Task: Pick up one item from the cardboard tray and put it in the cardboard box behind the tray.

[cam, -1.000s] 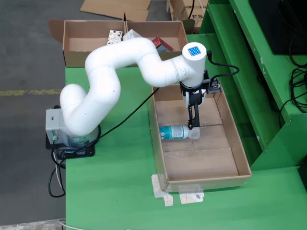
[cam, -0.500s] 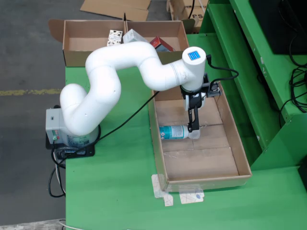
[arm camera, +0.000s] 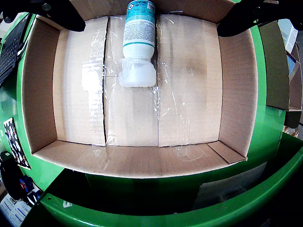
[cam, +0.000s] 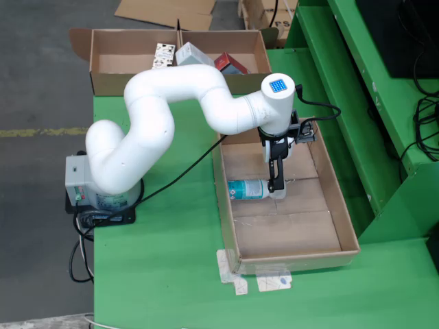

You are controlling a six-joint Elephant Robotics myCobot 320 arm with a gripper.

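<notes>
A bottle (cam: 250,188) with a teal label and a white cap lies on its side in the long cardboard tray (cam: 341,205). My gripper (cam: 276,182) hangs down over the cap end, its black fingers close to the bottle. In the wrist view the bottle (arm camera: 138,33) sits at the top centre, cap toward the camera. Both dark fingers (arm camera: 61,16) stand far apart at the upper corners, so the gripper (arm camera: 151,21) is open and holds nothing. The cardboard box (cam: 110,65) stands beyond the tray's far end.
The box holds a patterned carton (cam: 163,53), a grey carton (cam: 192,52) and a red item (cam: 233,63). A black cable (cam: 185,164) runs across the green table (cam: 171,260). The tray wall (arm camera: 42,94) rises on each side of the gripper. A green frame (cam: 370,137) borders the right.
The arm's wrist and elbow have shifted slightly toward the tray's near end. The fingertips stay by the bottle's cap, and the bottle has not moved.
</notes>
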